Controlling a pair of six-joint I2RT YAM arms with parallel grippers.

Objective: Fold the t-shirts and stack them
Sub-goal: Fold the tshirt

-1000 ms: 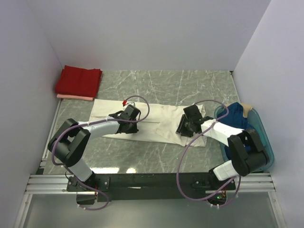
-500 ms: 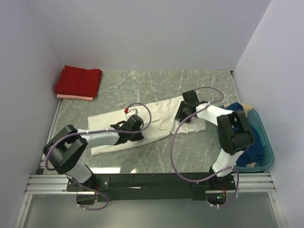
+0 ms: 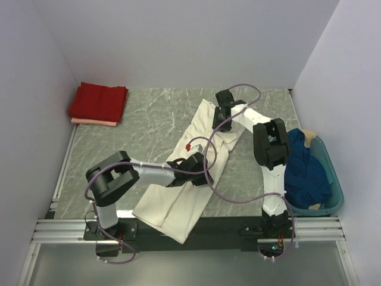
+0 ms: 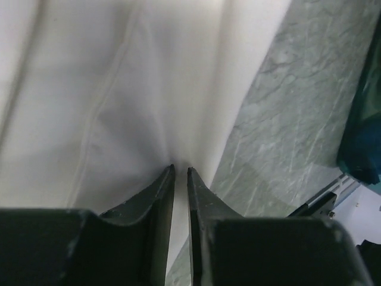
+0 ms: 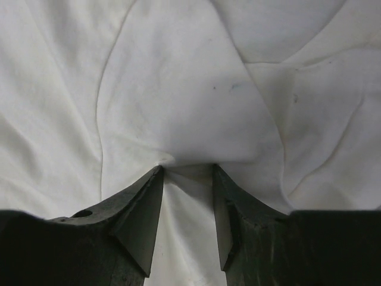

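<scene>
A cream-white t-shirt [image 3: 178, 205] lies stretched in a long diagonal band from the far middle of the table to its near edge, where it hangs over. My left gripper [image 3: 199, 179] is shut on its right edge partway down; the left wrist view shows the gripper [image 4: 180, 168] with its jaws close together and cloth [image 4: 119, 89] pinched between them. At the far end of the cream shirt, my right gripper [image 3: 222, 119] is part open around a bunched fold, also seen in the right wrist view [image 5: 187, 168]. A folded red t-shirt [image 3: 99, 100] rests on a folded pale pink one [image 3: 94, 122] at the far left. A dark blue t-shirt [image 3: 306, 170] lies in the basket.
The teal plastic basket [image 3: 340, 193] stands at the right edge of the table, with a bit of tan cloth [image 3: 309, 138] at its far end. White walls close the table on three sides. Purple cables loop off both arms above the cream shirt.
The cream shirt has swung from lying left to right into a near-far diagonal. My right gripper carried its end far and left; my left gripper pulled its part toward the near edge and rightward.
</scene>
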